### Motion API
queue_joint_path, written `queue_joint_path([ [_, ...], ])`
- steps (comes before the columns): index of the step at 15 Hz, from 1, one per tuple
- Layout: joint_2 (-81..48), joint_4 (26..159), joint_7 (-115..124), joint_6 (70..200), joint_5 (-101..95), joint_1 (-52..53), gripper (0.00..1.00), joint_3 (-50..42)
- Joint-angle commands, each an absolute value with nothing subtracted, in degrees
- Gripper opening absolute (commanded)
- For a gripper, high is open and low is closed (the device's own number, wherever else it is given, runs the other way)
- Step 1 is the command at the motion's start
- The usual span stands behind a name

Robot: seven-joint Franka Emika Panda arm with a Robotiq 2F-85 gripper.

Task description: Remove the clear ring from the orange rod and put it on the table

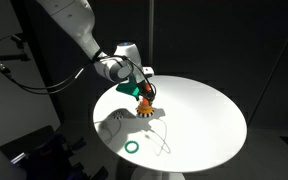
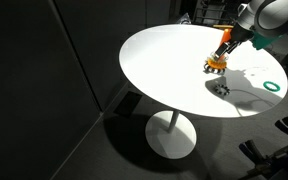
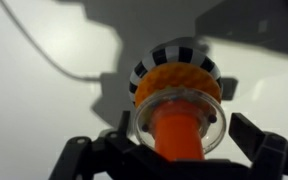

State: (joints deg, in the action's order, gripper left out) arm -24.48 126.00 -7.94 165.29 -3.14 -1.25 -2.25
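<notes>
gripper (image 3: pixel 179 145): seen from the wrist with one dark finger (image 3: pixel 269 150) at either side of the clear ring; the fingers are set about as far apart as the ring is wide, and it cannot be told whether the rim is pressed or merely flanked.
clear ring (image 3: pixel 216 118): threaded on the orange rod, above the base and between the fingers; it can be made out in the second exterior view.
orange rod (image 3: pixel 179 135): upright on its base, its upper part showing behind the gripper's fingers in the second exterior view (image 1: pixel 144 97) (image 2: pixel 222 47).
base (image 3: pixel 179 52): round, orange on top with a black-and-white striped rim, set on the table, off its centre towards the edge over which the arm reaches.
table (image 1: pixel 209 125): round and white-topped.
green ring (image 1: pixel 132 146): laid flat near the table's edge, well apart from the base; also seen in an exterior view (image 2: pixel 273 86).
arm (image 1: pixel 74 25): white, brought in over the table's edge from above.
</notes>
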Motion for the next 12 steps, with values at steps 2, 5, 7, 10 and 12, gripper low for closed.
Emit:
queue_joint_path([
  [2,-25.97,125.06,-9.09,165.49,-2.27,-3.60,1.00,0.15],
  [5,-26.11,124.97,-9.25,165.42,-2.06,-4.38,1.00,0.93],
  [7,-26.12,124.96,-9.28,165.58,-2.08,-4.78,1.00,1.21],
  [10,-26.18,124.99,-9.30,165.87,-2.24,-5.08,1.00,1.25],
  [12,-26.25,124.98,-9.34,166.03,-2.31,-5.20,0.74,1.22],
])
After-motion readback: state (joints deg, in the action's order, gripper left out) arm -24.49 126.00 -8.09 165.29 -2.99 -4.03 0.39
